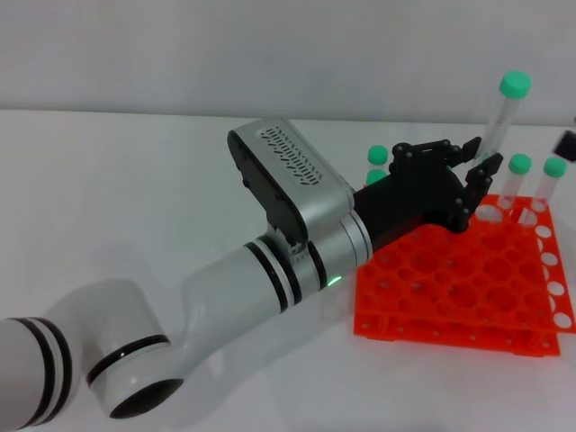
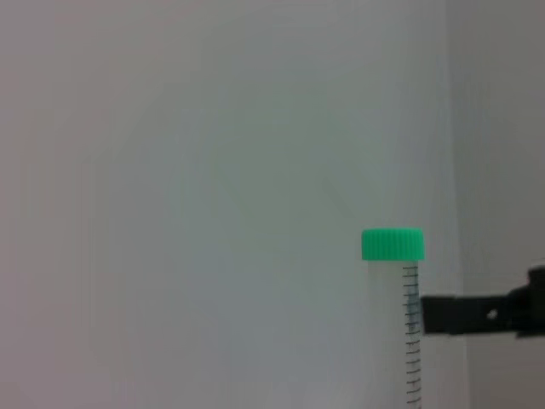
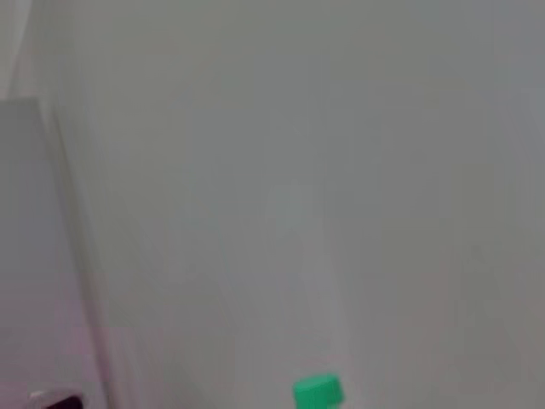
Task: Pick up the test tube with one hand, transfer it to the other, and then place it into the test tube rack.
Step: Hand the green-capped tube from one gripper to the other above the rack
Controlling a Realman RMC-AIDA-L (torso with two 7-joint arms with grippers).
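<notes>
Test tube (image 1: 502,115) gripped by left tool (image 1: 468,171) above rack (image 1: 468,279), base hidden; right tool's state unclear.

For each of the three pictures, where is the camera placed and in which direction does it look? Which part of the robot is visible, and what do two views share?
Head view: from the robot's head, forward and down at the test tube rack; the left arm reaches over it, left gripper at the raised test tube.
Left wrist view: on the left wrist, facing a plain wall; a black part of the robot shows beside the tube.
Right wrist view: on the right wrist, facing a plain wall; no gripper shows.
Shared: the head and left wrist views both show the green-capped test tube.
</notes>
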